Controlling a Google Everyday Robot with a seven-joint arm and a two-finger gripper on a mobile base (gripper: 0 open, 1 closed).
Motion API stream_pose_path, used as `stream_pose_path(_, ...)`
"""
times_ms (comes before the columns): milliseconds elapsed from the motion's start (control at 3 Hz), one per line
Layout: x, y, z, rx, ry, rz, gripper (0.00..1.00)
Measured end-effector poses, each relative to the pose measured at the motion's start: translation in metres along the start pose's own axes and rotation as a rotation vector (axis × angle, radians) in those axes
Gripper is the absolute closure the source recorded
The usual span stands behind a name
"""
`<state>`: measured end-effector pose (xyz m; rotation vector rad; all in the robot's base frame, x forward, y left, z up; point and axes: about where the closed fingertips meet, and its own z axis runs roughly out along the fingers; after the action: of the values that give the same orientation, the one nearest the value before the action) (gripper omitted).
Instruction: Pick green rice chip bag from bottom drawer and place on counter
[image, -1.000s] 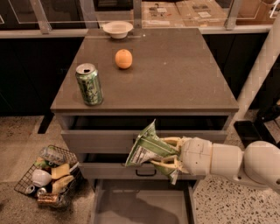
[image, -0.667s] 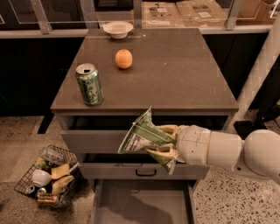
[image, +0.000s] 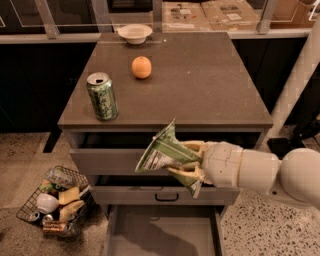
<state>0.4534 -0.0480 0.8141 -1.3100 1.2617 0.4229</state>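
My gripper (image: 186, 161) is shut on the green rice chip bag (image: 162, 152), a crinkly light-green and white foil bag. It holds the bag in the air in front of the cabinet's upper drawers, just below the front edge of the counter (image: 200, 80). My white arm reaches in from the right. The bottom drawer (image: 162, 235) is pulled open below the bag and its grey tray looks empty.
On the counter stand a green drink can (image: 102, 96) at the front left, an orange (image: 141, 67) behind it and a white bowl (image: 134, 33) at the back edge. A wire basket of clutter (image: 55, 200) sits on the floor at the left.
My gripper has lifted the bag higher and a little to the left, from the level of the middle drawer up toward the counter's front edge.
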Motion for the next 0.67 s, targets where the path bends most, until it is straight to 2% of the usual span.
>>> stream_pose_path(333,-0.012,-0.028,-0.017,0.071,0.008,0.016,1.0)
stream_pose_path(667,-0.022,-0.063,-0.039,0.118,0.031,0.047,1.0)
